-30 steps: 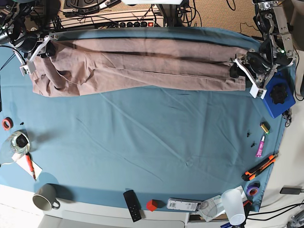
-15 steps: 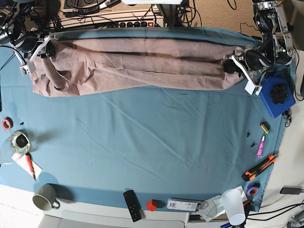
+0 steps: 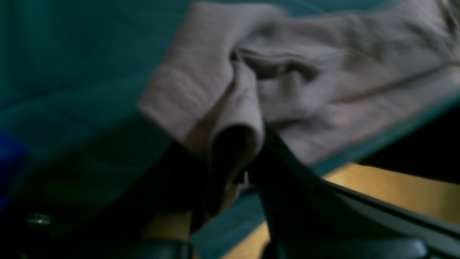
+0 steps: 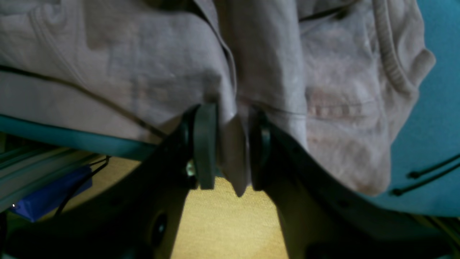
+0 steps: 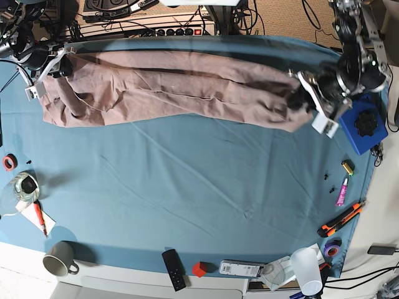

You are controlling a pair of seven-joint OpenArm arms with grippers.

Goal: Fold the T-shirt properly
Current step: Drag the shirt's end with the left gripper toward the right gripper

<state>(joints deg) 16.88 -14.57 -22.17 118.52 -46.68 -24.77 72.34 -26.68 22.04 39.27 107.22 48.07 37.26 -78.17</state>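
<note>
left wrist view blurred, T-shirt (image 3: 323,90) smeared

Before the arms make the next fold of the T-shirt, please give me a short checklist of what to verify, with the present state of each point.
1. Left gripper shut on the T-shirt: ok, cloth sits between the jaws.
2. Right gripper shut on the shirt: ok, a fold is pinched.
3. Shirt spread flat: not ok, it lies bunched in a long wrinkled band near the far edge.
4. Table cloth not caught in either grip: cannot tell.
5. Blue box away from the left arm: not ok, it lies right beside it.
</note>
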